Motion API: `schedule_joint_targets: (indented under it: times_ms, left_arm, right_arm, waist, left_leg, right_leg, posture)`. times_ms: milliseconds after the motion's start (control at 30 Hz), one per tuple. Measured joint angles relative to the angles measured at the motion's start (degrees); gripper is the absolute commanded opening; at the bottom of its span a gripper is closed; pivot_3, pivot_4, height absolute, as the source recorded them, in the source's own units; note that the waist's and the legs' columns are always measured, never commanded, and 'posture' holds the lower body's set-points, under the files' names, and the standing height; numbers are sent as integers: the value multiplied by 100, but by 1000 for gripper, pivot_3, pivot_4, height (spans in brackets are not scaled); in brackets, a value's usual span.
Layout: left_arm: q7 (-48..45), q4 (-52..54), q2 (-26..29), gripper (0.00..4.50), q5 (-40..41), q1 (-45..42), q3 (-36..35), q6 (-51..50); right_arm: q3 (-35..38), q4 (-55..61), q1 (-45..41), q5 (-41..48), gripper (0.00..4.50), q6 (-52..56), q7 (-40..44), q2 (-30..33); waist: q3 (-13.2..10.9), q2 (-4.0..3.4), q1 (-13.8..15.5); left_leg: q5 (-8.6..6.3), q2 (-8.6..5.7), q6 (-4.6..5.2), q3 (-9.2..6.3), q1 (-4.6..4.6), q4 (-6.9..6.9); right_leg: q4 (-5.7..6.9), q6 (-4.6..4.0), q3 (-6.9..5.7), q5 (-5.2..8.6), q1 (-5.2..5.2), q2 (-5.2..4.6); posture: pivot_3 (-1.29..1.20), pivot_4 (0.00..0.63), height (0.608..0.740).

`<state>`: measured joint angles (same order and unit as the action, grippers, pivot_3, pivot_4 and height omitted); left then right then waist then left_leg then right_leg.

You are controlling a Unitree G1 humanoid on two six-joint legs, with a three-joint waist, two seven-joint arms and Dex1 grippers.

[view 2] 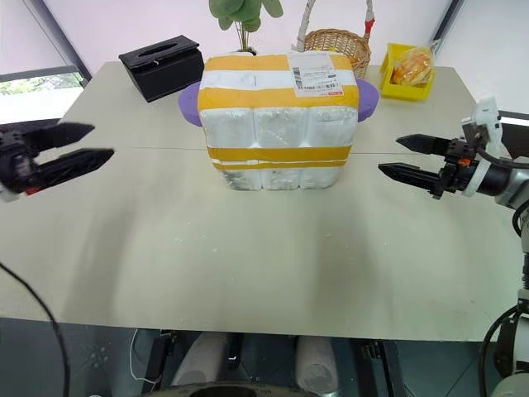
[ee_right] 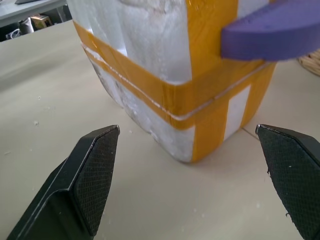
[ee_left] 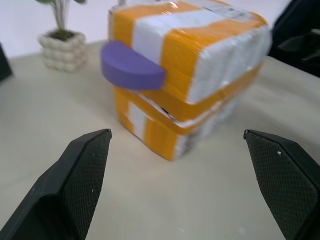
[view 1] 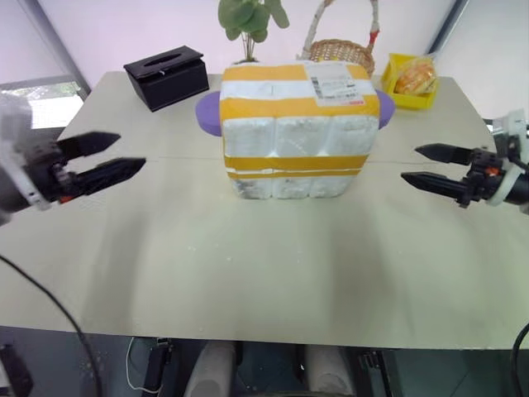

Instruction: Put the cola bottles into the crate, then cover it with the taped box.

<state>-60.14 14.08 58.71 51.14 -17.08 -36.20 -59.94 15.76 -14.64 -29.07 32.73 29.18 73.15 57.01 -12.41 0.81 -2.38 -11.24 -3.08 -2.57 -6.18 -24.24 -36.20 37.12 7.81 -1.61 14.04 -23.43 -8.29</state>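
Note:
The taped box (view 1: 297,116), white styrofoam with wide yellow bands and a shipping label, stands mid-table on top of the crate (view 1: 289,187). Only a low white strip of the crate with a yellow band shows beneath it. Purple tabs (view 1: 208,113) stick out from both sides of the box. The cola bottles are hidden. My left gripper (view 1: 131,150) hovers open to the left of the stack, well apart from it. On the right, my right gripper (view 1: 409,164) is open too, pointing at the stack with a gap between. Both wrist views look along empty fingers (ee_left: 85,170) at the box and crate seam (ee_right: 150,102).
A black tissue box (view 1: 167,76) sits at the back left. A potted plant (view 1: 250,25), a wicker basket (view 1: 343,54) and a yellow tray (view 1: 411,81) holding a snack bag line the far edge behind the stack.

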Motion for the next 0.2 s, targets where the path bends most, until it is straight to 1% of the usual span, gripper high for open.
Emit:
schedule_joint_targets:
  times_ms: [67,200]
  left_arm:
    - [-247,-74,145,4443,73,200,-6,-47]
    - [-409,-229,300,4443,7,156,180,211]
  right_arm:
    - [0,-44,2,-41,4500,-23,70,1]
    - [-5,-25,64,-48,4500,-9,224,17]
  waist:
    - [0,-1,0]
    - [0,-1,12]
  left_leg:
    - [-1,2,-1,1,6,0]
    - [-1,7,-2,1,5,2]
  right_leg:
    - [-1,-15,2,7,2,2]
    - [-6,-25,4,9,2,5]
  posture:
    - [0,150,740]
    - [0,150,740]
